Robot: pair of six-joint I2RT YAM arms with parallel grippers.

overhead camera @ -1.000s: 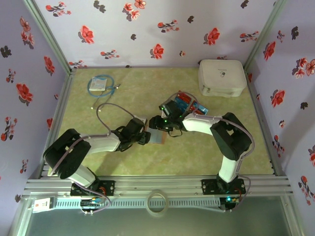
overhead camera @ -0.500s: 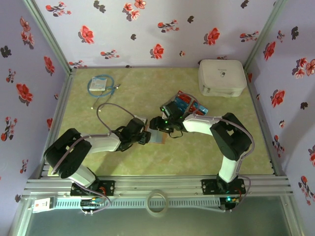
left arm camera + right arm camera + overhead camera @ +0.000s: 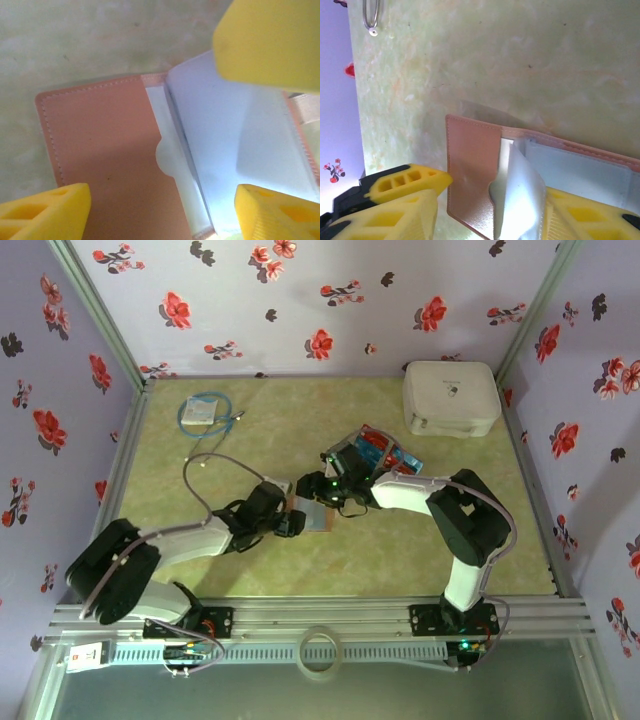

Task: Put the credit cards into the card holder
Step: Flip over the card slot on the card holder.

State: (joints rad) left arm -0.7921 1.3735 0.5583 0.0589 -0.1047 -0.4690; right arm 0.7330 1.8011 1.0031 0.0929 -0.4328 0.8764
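Tan leather card holder (image 3: pixel 100 150) is laid open on the table (image 3: pixel 230 570), grey pockets (image 3: pixel 240 140) exposed, long axis spanning the widely spread left gripper (image 3: pixel 160 200). The right gripper (image 3: pixel 490 205) is likewise spread. Credit cards (image 3: pixel 378 450) are piled nearby.

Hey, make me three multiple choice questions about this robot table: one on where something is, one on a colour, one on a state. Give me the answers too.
1. Where on the table is the white zip case?
A far right corner; B near left corner; C dead centre.
2. What colour is the card holder on its leather panel?
A black; B tan-brown; C green.
3. How does the card holder lie?
A folded shut; B standing on edge; C spread open, pockets up.

Answers:
1 A: the top view shows it by the back wall on the right.
2 B: the left wrist view shows a stitched tan panel.
3 C: both wrist views show its pale inner pockets exposed.
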